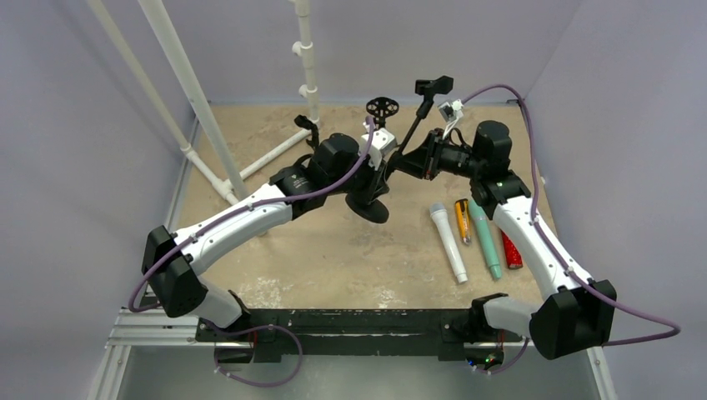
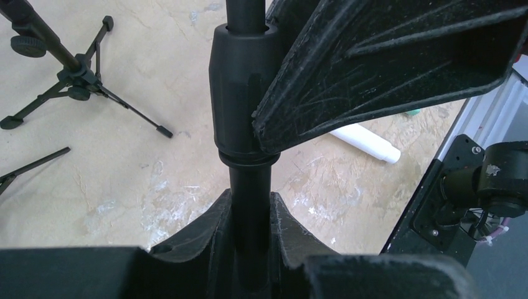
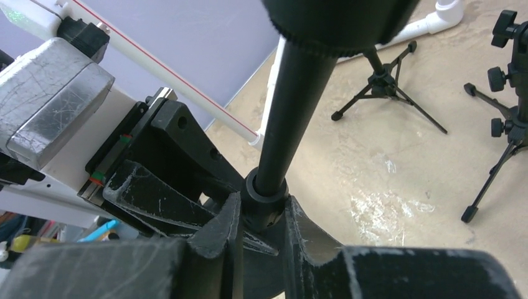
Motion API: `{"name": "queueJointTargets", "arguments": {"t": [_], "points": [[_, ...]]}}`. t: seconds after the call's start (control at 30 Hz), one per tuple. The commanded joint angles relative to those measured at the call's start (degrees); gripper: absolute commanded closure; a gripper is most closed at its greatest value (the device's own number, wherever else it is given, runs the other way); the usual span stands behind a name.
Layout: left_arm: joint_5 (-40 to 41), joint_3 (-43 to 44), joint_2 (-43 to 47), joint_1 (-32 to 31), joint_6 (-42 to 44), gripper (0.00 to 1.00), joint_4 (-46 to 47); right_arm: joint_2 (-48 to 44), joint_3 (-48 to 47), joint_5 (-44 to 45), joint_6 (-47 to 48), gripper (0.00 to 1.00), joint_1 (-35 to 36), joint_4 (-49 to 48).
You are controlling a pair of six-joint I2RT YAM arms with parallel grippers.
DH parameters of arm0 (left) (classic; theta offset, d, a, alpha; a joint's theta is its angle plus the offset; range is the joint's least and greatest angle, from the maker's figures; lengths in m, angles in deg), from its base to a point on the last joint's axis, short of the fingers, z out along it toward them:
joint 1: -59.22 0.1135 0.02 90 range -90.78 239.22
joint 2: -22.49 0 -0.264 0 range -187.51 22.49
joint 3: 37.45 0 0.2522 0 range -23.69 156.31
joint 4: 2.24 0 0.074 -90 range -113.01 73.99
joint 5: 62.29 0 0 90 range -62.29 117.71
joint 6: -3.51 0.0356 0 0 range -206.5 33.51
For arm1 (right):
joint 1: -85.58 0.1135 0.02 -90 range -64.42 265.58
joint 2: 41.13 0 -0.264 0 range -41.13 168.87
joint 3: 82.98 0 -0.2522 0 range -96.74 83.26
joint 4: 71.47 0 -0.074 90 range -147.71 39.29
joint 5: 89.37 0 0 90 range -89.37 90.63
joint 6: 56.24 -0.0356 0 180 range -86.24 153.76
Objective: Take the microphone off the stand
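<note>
left hand (image 2: 252,180) clenched on stand (image 1: 371,207) tube, frame centre | right hand (image 3: 264,218) clenched higher up it | microphone (image 1: 433,86) apparently the black head, upper centre | likely rigid, light; grip its body

The tan table (image 1: 333,258) bears a round-based stand (image 1: 371,210) and a row of microphones (image 1: 448,243).

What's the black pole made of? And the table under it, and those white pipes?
The stand pole looks like painted metal: smooth, matte black, though it could be plastic. The table top seems to be pressed wood chips: flaky tan grain, white scuffs. The white pipes are probably plastic: plain smooth tubing with joints.
</note>
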Motion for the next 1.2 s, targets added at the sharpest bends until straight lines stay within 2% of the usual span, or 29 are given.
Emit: {"name": "queueJointTargets", "arguments": {"t": [0.0,0.13,0.23,0.3,0.33,0.47,0.57,0.7,0.83,1.0,1.17], "points": [[-6.8,0.4,3.3,0.2,0.8,1.0,8.4,-0.8,-0.1,-1.5,5.0,1.0,0.4,-3.4],[-25.9,-6.5,5.9,3.3,-2.2,1.0,18.1,-1.3,-0.1,-5.3,10.6,1.0,-0.2,-4.9],[-40.8,-11.4,7.3,6.2,-8.9,1.0,30.4,-0.4,-1.0,-9.2,14.9,1.0,-1.0,-5.4],[-46.5,-13.4,8.1,7.0,-12.0,1.0,35.4,0.6,-2.1,-11.0,18.7,1.0,-1.0,-3.7],[-48.4,-13.6,8.6,7.3,-12.7,1.0,36.2,1.0,-2.8,-10.9,20.5,0.96,-1.1,-2.1],[-48.5,-13.7,9.5,8.0,-15.2,1.0,36.7,3.1,-5.3,-9.1,25.8,0.71,-1.1,4.9],[-46.0,-13.5,9.4,8.8,-16.0,1.0,35.9,2.5,-5.0,-8.5,25.3,0.54,-1.1,5.0],[-42.7,-13.0,9.3,9.4,-16.0,1.0,34.2,0.1,-5.3,-6.7,25.6,0.41,-1.1,6.9],[-43.0,-13.2,9.3,9.9,-17.4,1.0,35.4,-2.4,-6.2,-3.0,28.0,0.35,-1.1,12.1],[-43.9,-14.0,10.0,10.1,-17.8,1.0,36.6,-3.8,-8.0,2.2,30.6,0.33,-1.4,16.5],[-42.4,-14.4,11.0,10.2,-15.4,1.0,34.4,-4.9,-10.2,1.7,29.3,0.33,-1.8,17.9]]}}
